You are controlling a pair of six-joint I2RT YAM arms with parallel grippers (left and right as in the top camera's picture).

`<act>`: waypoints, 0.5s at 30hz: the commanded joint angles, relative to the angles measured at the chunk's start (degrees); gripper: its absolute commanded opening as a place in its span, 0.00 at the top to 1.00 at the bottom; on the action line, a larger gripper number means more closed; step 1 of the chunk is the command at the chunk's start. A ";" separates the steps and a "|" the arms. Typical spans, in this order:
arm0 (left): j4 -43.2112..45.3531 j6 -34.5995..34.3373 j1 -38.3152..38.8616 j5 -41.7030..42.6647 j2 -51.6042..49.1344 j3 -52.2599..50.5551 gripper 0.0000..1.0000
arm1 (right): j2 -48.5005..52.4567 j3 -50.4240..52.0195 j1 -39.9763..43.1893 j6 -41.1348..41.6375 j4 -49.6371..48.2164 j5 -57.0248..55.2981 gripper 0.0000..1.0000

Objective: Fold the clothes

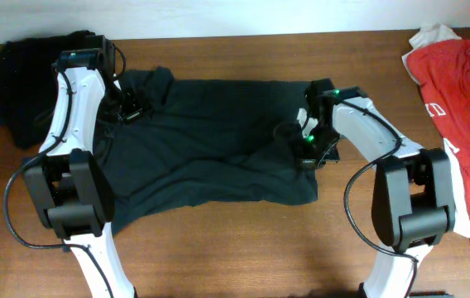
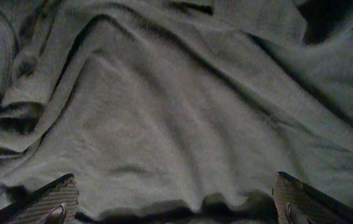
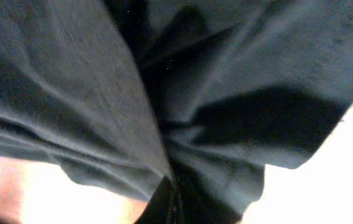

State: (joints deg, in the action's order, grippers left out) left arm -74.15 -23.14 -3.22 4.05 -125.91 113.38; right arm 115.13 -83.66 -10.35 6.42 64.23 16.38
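T-shirt (image 1: 218,141) fabric bunches inside right gripper (image 3: 171,202), spreads beneath splayed left gripper (image 2: 176,202).

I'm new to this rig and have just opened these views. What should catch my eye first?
A large dark grey-green cloth T-shirt lies rumpled across the middle of the brown wooden table. The right gripper is shut on a bunch of its right edge, while the left gripper hangs open above its upper left part. A red white-printed garment lies at the table's right end.
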 commanded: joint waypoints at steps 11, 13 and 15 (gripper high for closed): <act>-4.76 2.91 -0.17 -0.83 4.68 0.68 0.01 | -24.59 0.48 1.01 12.61 21.84 -14.16 0.96; -8.17 2.91 -0.17 -0.81 9.07 0.68 0.01 | -29.77 5.09 1.07 13.94 19.91 -14.12 0.96; -13.03 3.54 -0.17 -1.01 14.16 0.68 0.01 | -30.18 11.21 1.16 17.31 16.72 -14.60 0.95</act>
State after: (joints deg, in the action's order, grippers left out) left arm -84.51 -20.95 -3.22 3.75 -117.56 113.36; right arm 85.06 -76.42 -9.30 20.05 82.13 3.81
